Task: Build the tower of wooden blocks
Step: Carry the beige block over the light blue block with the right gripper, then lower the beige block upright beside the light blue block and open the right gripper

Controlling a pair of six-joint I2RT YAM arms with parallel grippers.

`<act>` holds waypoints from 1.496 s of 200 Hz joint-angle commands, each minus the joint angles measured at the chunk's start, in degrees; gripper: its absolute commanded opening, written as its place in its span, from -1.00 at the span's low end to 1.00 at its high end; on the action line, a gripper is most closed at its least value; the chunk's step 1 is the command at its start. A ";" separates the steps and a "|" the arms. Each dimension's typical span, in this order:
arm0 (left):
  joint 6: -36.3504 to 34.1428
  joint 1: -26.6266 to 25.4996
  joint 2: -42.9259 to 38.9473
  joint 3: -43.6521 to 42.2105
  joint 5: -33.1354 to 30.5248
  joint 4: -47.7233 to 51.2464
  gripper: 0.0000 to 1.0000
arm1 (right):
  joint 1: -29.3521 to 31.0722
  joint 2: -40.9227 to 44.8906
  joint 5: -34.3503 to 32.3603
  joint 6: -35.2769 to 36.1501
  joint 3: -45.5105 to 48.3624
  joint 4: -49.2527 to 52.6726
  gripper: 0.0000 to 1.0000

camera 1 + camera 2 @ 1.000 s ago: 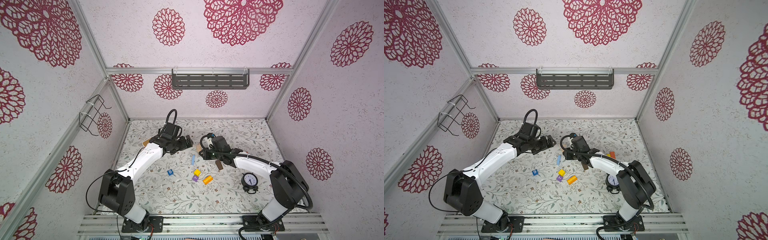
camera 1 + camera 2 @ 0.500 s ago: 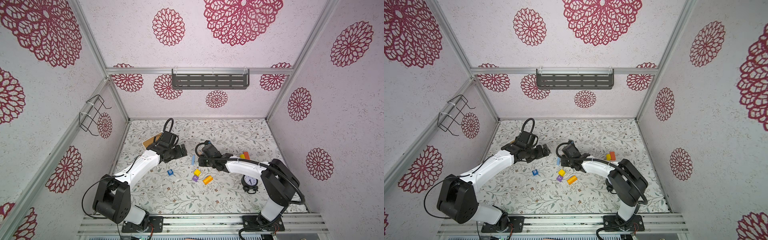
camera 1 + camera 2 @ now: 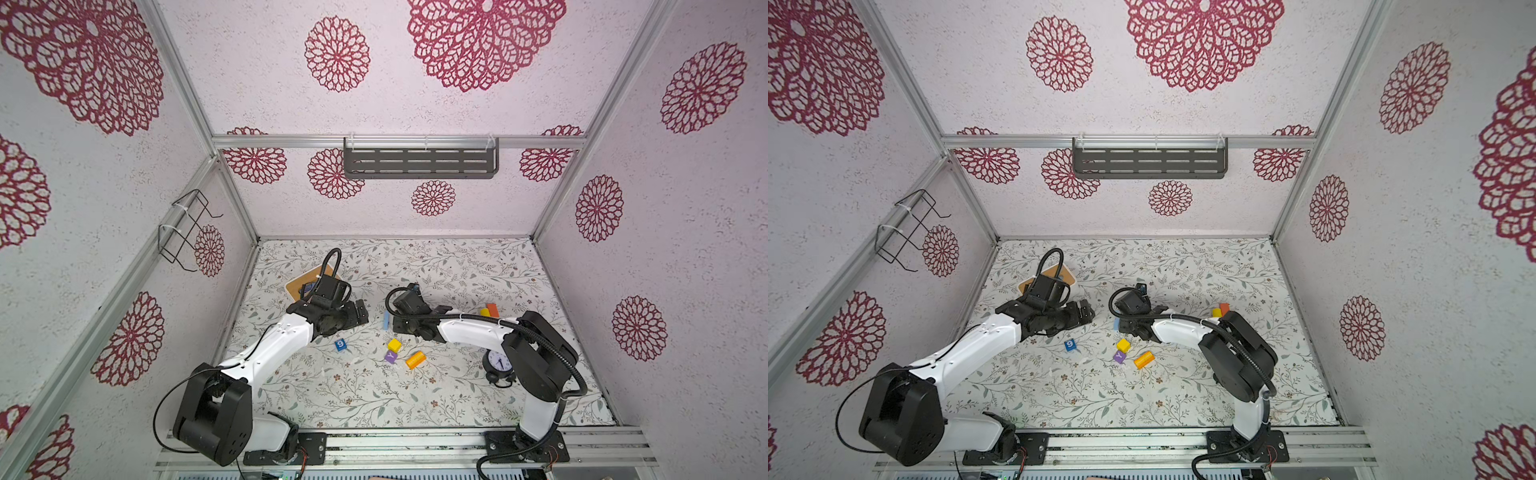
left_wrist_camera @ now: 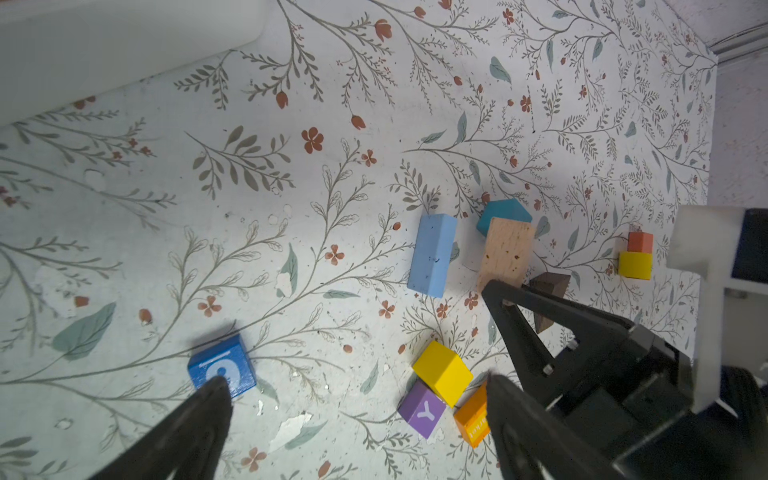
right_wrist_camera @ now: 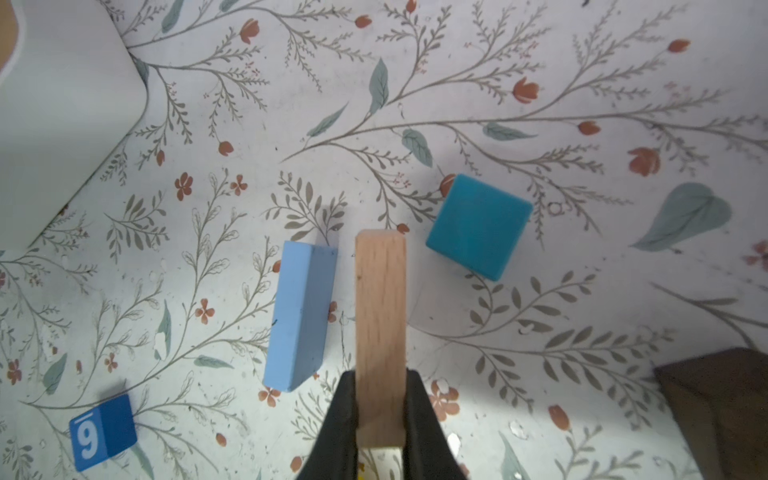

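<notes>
Right tool (image 5: 380,386) was clamped on the near end of the tan bar (image 5: 380,299), jaws narrow and pressed against both its long faces; the bar stuck straight out ahead of the fingers. Could not tell whether its far end touched the table (image 3: 374,395). Light blue bar (image 5: 301,316) lay flat just beside the tan bar on one side, apart from it; teal block (image 5: 478,226) sat near the tan bar's far tip on the other side, not touching. Dark brown block (image 5: 719,411) showed at the edge of the right wrist view, only partly seen. Left tool (image 4: 357,386) hung spread wide over the table with nothing between its fingers; one fingertip overlapped the blue "9" cube (image 4: 222,370) in the left wrist view, contact not clear. Nearer the front, yellow cube (image 3: 394,345), purple "Y" cube (image 3: 390,357) and orange cylinder (image 3: 415,360) formed a tight cluster, all lying singly on the table. Further right, a yellow block (image 3: 484,311) and an orange-red block (image 3: 492,308) sat side by side. White box (image 5: 62,124) stood by the left arm; alarm clock (image 3: 496,361) stood near the right arm's base.
</notes>
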State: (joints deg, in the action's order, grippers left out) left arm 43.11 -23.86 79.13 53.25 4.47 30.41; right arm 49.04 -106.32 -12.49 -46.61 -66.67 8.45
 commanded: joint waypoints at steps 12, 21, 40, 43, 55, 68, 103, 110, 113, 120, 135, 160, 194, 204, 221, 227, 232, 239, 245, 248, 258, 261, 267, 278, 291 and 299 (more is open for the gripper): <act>0.22 0.37 -2.08 -1.29 -0.83 -2.11 0.96 | 0.89 -1.90 -4.37 -1.31 -3.37 3.94 -0.85; 0.23 0.32 -2.36 -1.53 -0.78 -2.27 0.96 | 0.91 -2.36 -5.01 -1.29 -3.84 4.74 -0.85; 0.26 0.30 -2.58 -1.84 -0.48 -2.64 0.96 | 0.95 -2.84 -6.31 -1.38 -4.20 6.20 -0.86; 0.37 0.30 -2.50 -1.88 -0.39 -2.72 0.97 | 0.92 -2.84 -6.45 -1.38 -4.14 6.29 -0.85; 0.31 0.31 -2.41 -1.95 -0.10 -2.88 0.96 | 0.97 -2.63 -7.31 -1.38 -3.88 6.90 -0.86; 0.48 0.36 -2.26 -2.01 0.25 -3.08 0.96 | 0.96 -2.30 -8.23 -1.37 -3.66 7.28 -0.86; 0.66 0.36 -2.03 -2.01 0.73 -3.52 0.96 | 0.80 -1.37 -9.30 -1.73 -2.32 8.06 -0.87; 0.66 0.30 -2.05 -2.01 0.72 -3.52 0.96 | 0.75 -1.11 -9.46 -1.69 -1.94 8.06 -0.87; 0.66 0.30 -2.05 -2.03 0.72 -3.52 0.96 | 0.70 -1.09 -9.52 -1.67 -1.72 8.04 -0.87; 0.74 0.30 -2.05 -2.01 0.78 -3.52 0.96 | 0.58 -0.91 -9.63 -1.64 -1.26 8.15 -0.87; 0.83 0.37 -2.14 -2.04 0.89 -3.52 0.96 | 0.28 -0.33 -9.46 -1.40 -0.34 7.80 -0.88; 0.92 0.30 -2.40 -2.10 0.89 -3.52 0.96 | 0.35 -0.16 -8.26 -0.51 -0.43 7.24 -0.87; 1.03 0.37 -2.34 -2.19 1.07 -3.78 0.96 | 1.30 -1.66 -7.72 0.59 -3.12 8.51 -0.85; 1.03 0.34 -2.36 -2.29 1.07 -3.70 0.97 | 1.35 -2.15 -7.42 0.53 -3.64 8.64 -0.84; 1.08 0.31 -2.66 -2.45 1.07 -3.54 0.96 | 1.50 -3.07 -6.97 0.66 -4.66 9.00 -0.82; 1.03 0.35 -2.80 -2.46 1.03 -3.44 0.96 | 1.54 -3.29 -6.79 0.69 -5.07 9.03 -0.82; 1.17 0.37 -2.91 -2.54 0.98 -3.36 0.96 | 1.63 -3.50 -6.77 0.73 -5.42 9.22 -0.81; 1.01 0.32 -3.17 -2.54 0.93 -3.25 0.96 | 1.74 -3.83 -6.82 0.82 -6.05 9.50 -0.81; 1.01 0.32 -3.34 -2.60 0.81 -3.17 0.96 | 1.85 -4.08 -6.80 0.82 -6.47 9.71 -0.81; 1.03 0.30 -3.43 -2.63 0.77 -3.17 0.96 | 1.80 -4.19 -6.77 0.82 -6.65 9.78 -0.81; 1.01 0.32 -3.72 -2.66 0.68 -2.99 0.96 | 2.00 -4.54 -6.74 0.84 -7.20 10.14 -0.81; 0.96 0.33 -3.84 -2.73 0.63 -2.99 0.96 | 1.98 -4.62 -6.71 0.89 -7.39 10.25 -0.81; 0.92 0.31 -3.89 -2.72 0.65 -2.87 0.96 | 2.07 -4.81 -6.75 0.93 -7.68 10.40 -0.81; 0.83 0.36 -3.99 -2.74 0.56 -2.73 0.96 | 2.10 -4.97 -6.71 0.95 -7.97 10.62 -0.81; 0.74 0.31 -4.15 -2.76 0.45 -2.68 0.96 | 2.13 -5.17 -6.71 0.87 -8.18 10.70 -0.79; 0.75 0.30 -4.22 -2.80 0.50 -2.69 0.96 | 2.29 -5.21 -6.59 0.82 -8.42 10.74 -0.79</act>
State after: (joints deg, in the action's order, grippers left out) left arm 43.55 -23.83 76.20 50.87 5.43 28.18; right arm 50.85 -111.55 -18.83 -46.15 -73.30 17.19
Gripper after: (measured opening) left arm 0.982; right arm 0.175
